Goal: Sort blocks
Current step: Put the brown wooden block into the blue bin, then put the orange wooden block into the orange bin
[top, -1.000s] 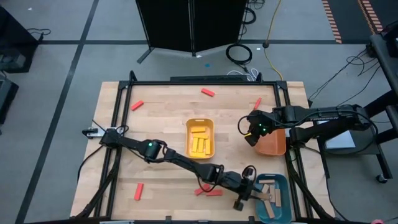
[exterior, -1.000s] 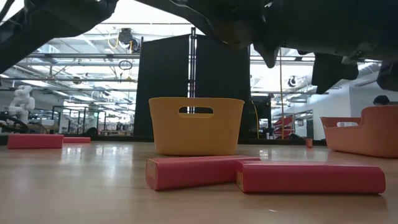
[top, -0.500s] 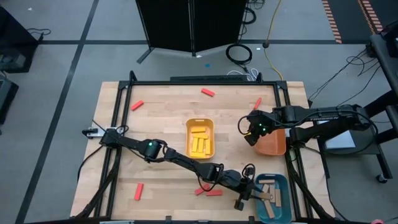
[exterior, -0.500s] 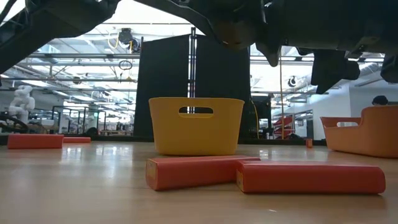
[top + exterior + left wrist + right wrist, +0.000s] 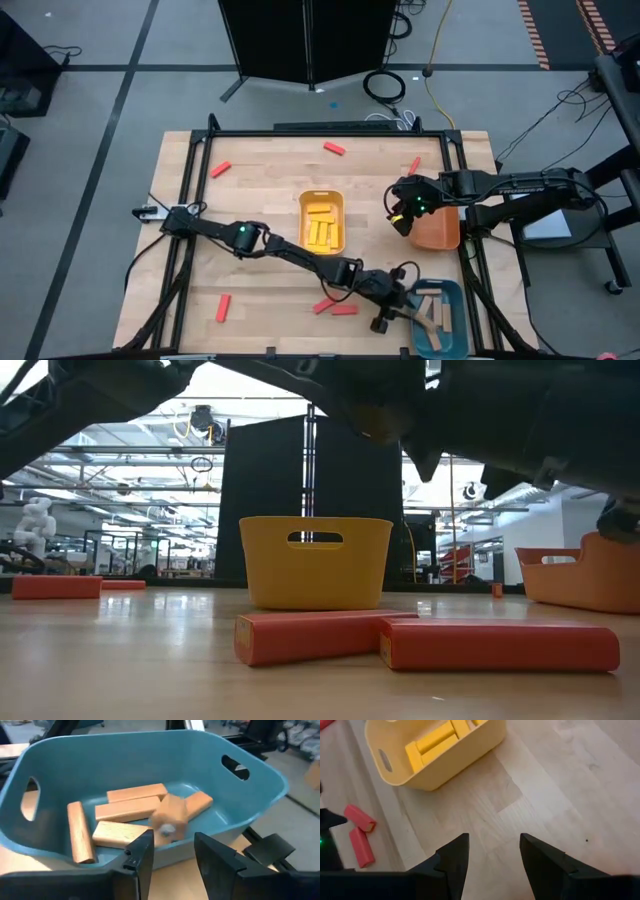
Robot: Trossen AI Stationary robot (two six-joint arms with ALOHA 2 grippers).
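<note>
The left gripper [image 5: 172, 851] hangs over the teal tray [image 5: 462, 298] at the near right corner of the tabletop [image 5: 260, 170]. Its fingers [image 5: 141, 854] are parted, and a tan block [image 5: 167, 820] shows blurred just ahead of them, above the other tan blocks [image 5: 127, 810] lying in the tray; it looks to be falling free, though contact cannot be ruled out. To finish this drop well, the fingers should open fully and the arm should rise straight up before swinging away, so neither finger catches the tray wall or drags a block out.

The right gripper [image 5: 492, 855] waits over the tabletop just left of the orange tray [image 5: 440, 228], fingers apart with nothing between them.

Yellow blocks [image 5: 321, 228] already sit in the yellow tray [image 5: 304, 205] at the centre. Red blocks are left loose: a pair of red blocks [image 5: 335, 306] lies near the tabletop's near edge, just left of the left gripper, one [image 5: 221, 308] sits near left, and others lie along the far side [image 5: 334, 149]. The pair is probably the easiest next pick; taking one end-on would avoid nudging its neighbour.
</note>
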